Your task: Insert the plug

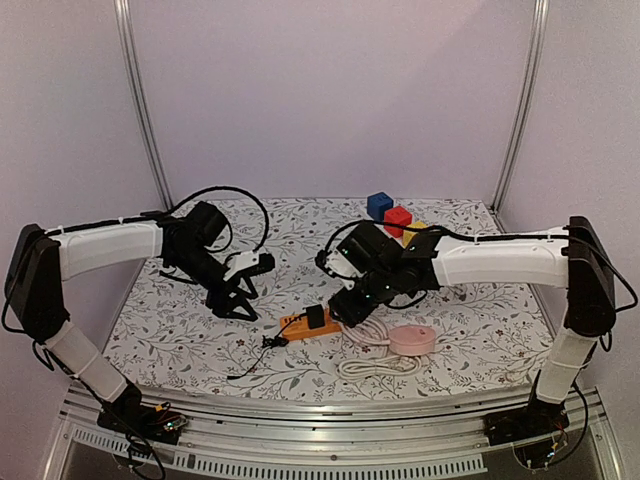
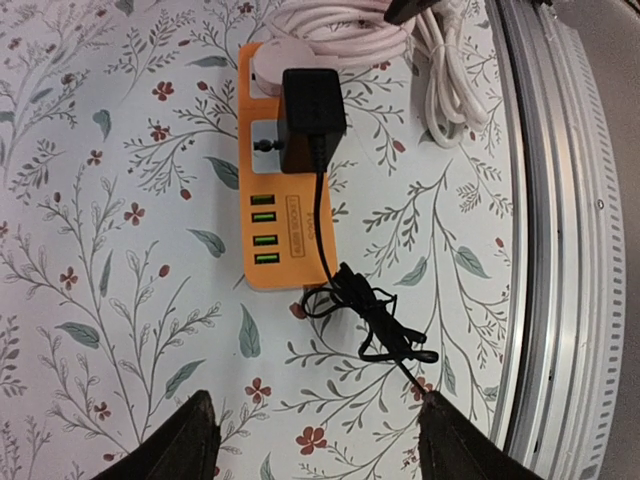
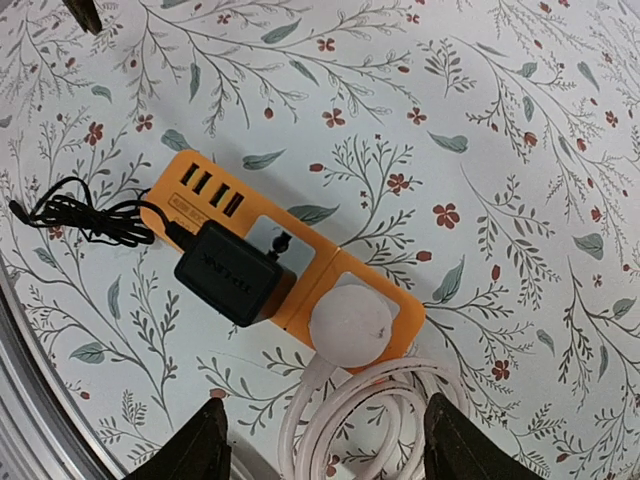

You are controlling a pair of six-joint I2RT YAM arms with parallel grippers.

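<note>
The plug [image 3: 235,272], a boxy matt-black adapter, sat on the grey socket face of the orange plastic power strip [image 2: 285,278] on the floral-print worktop [image 2: 110,260], its thin cord [image 2: 370,320] tangled alongside. I saw the left tool [image 2: 320,440] and right tool [image 3: 328,440] spread wide, holding nothing.

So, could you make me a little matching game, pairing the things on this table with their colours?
Things:
1. power strip
2. charger
3. round cable reel
4. cube farthest back

Colours:
A. black
B. blue
C. orange
D. pink

Pairs: 1-C, 2-A, 3-D, 4-B
</note>
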